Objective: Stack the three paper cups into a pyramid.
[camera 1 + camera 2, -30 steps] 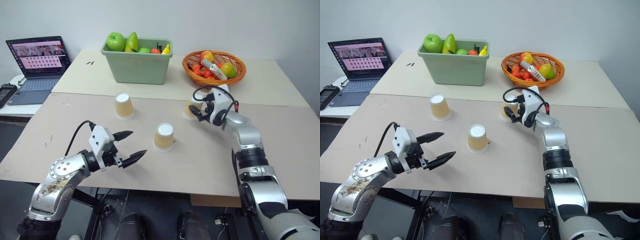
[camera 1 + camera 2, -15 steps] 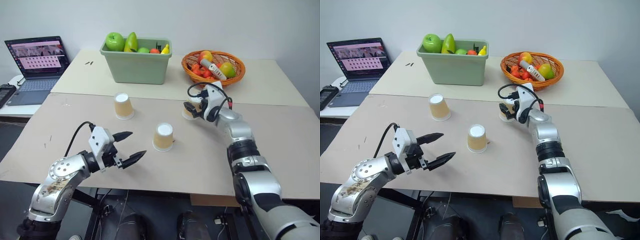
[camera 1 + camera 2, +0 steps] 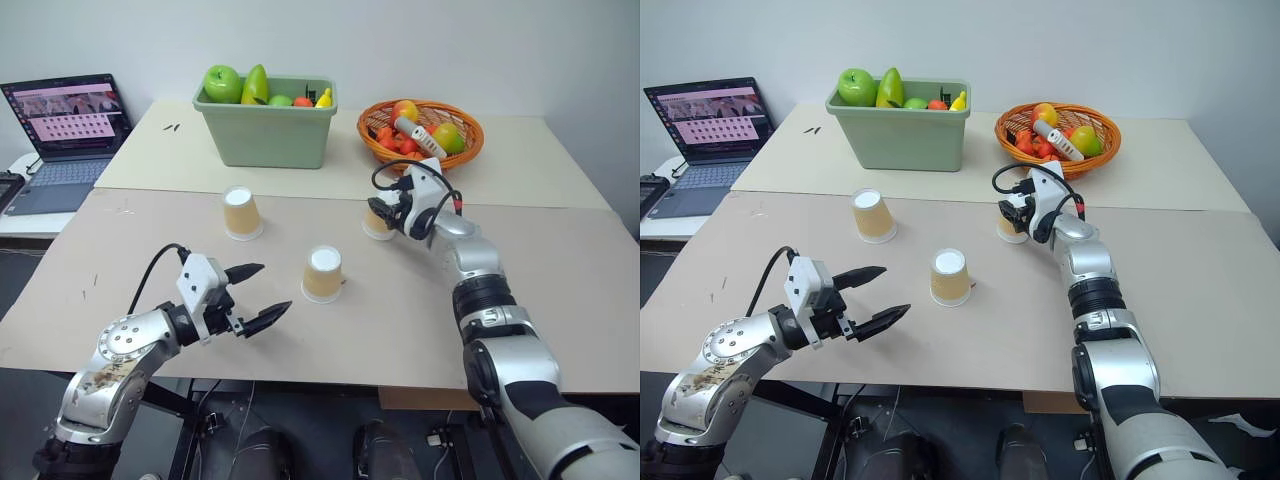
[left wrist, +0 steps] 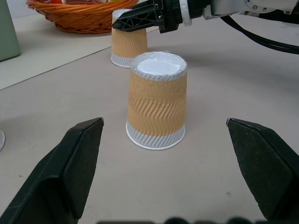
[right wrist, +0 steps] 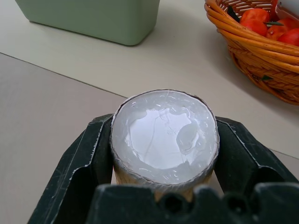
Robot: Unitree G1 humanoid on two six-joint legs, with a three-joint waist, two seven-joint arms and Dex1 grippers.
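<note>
- Left gripper (image 3: 257,295): one, hovering near the table's (image 3: 560,290) front edge, jaws gaping wide, holding nothing.
- Cups: three, all sitting upside down, apart: middle cup (image 3: 323,274), left cup (image 3: 240,212), right cup (image 3: 377,222).
- Right gripper (image 3: 388,214): one, clamping the right cup.
- Bin (image 3: 266,135), basket (image 3: 421,132): one each, sitting farthest.

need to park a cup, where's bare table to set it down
Bare board lies between the middle cup and the right claw, which is shut on the right cup, and along the near right edge. Crowded at the back: green bin, basket. The left cup stands alone.
</note>
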